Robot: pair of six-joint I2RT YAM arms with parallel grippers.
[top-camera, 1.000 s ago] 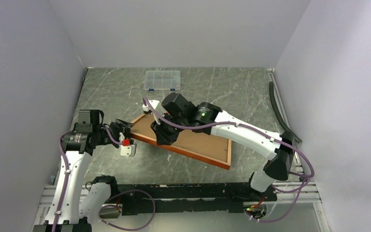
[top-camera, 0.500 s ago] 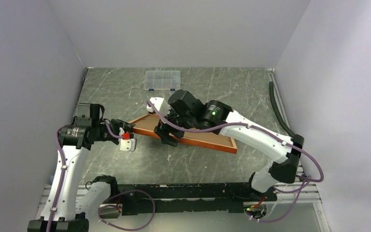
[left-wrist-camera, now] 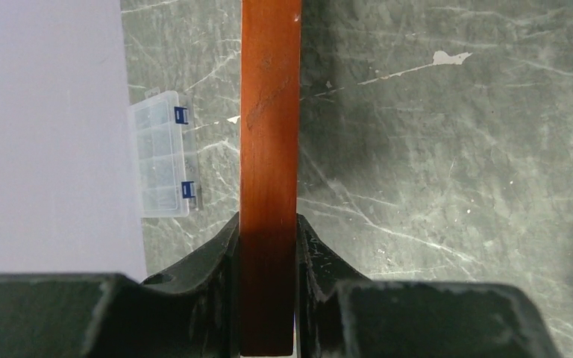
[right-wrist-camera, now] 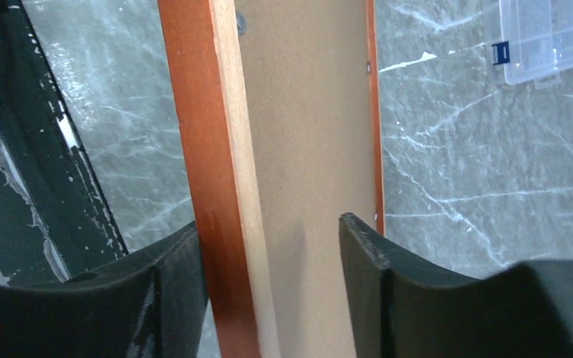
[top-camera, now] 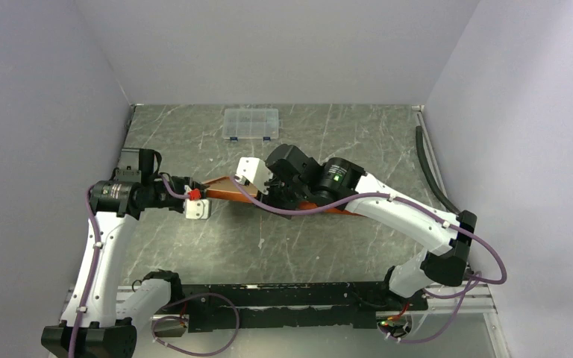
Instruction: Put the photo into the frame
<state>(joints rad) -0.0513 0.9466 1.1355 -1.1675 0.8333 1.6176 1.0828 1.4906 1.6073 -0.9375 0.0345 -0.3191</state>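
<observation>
Left gripper (left-wrist-camera: 267, 231) clamped on a rail of the frame (left-wrist-camera: 268, 134), tipped nearly edge-on over the bench (top-camera: 194, 142); right gripper (right-wrist-camera: 268, 227) spread wide astride another rail, not gripping; photo unseen; frame looks stiff, light, pane breakable, so hold the rails.

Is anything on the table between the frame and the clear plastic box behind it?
No. Between the frame and the box only bare table shows. It is clearest in the left wrist view, and the top view agrees.

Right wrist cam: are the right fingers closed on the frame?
No: the frame sits between the right fingers, but the one over its back stands clear with a visible gap.
</observation>
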